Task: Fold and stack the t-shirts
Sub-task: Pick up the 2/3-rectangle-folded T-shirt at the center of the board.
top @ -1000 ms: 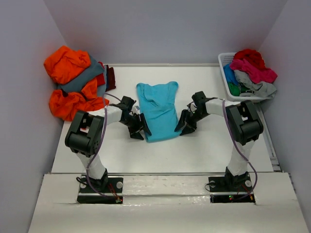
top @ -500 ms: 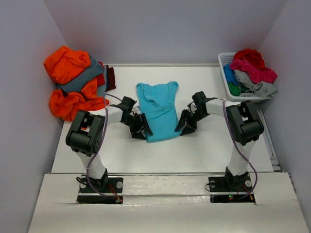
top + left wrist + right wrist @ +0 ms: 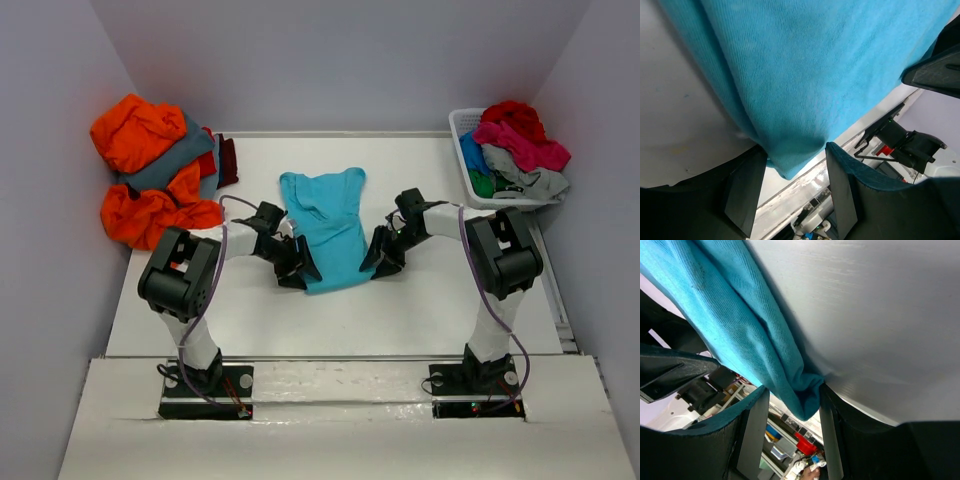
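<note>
Folding had barely begun. Half-open, the left pincer (image 3: 297,268) and right pincer (image 3: 378,262) each straddled a corner of the turquoise t-shirt (image 3: 322,225); I could not tell whether either gripped it. Well away from both lay the other t-shirts (image 3: 150,180), still heaped.

We see the overhead view lit evenly and softly, bright on the white table (image 3: 400,300), with only faint shadows and everything sharp. In both wrist views we find the turquoise t-shirt (image 3: 815,75) crisp enough to show its weave, while the lower edge sinks to near black. In the right wrist view a pale sheen streaks the upper right, and the background at lower centre blurs.
</note>
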Robot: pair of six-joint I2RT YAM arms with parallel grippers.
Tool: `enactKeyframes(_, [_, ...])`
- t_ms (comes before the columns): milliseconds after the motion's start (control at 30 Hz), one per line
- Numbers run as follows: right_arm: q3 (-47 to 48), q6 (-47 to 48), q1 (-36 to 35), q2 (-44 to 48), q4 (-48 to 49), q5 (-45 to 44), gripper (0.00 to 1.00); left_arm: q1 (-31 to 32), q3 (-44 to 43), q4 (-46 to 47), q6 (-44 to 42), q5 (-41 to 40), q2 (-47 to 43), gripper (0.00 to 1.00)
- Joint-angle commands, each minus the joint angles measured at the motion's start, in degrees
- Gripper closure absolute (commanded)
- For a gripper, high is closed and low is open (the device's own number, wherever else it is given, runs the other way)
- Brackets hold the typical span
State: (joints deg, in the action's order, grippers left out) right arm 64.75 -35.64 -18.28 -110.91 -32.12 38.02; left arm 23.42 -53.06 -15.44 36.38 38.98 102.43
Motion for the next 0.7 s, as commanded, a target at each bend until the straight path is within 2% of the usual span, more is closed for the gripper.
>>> enactKeyframes(0, [-1.5,1.4,0.4,0.5,0.3,-5.9,0.50,0.8,6.3,-1.4,-3.3,-11.2,1.5,0.36])
enactKeyframes(200, [-1.5,1.6,0.4,0.3,0.2,-5.9,0.50,0.8,8.6,-0.6,-3.0,-11.1,0.0,0.36])
enactKeyframes(300, [-1.6,1.5,0.4,0.3,0.4,-5.7,0.52,0.8,8.6,-0.5,-2.8,-10.8,0.0,0.47])
enactKeyframes(433, [-1.7,1.6,0.4,0.2,0.5,-6.2,0.55,0.8,8.3,-0.3,-2.5,-10.7,0.0,0.52])
enactKeyframes(500, [-1.6,1.7,0.4,0.0,0.5,-6.1,0.61,0.8,8.2,-0.3,-2.5,-10.7,0.1,0.53])
enactKeyframes(667, [-1.0,2.0,0.4,0.2,0.2,-5.7,0.73,0.8,8.3,0.0,-2.4,-10.8,0.0,0.63])
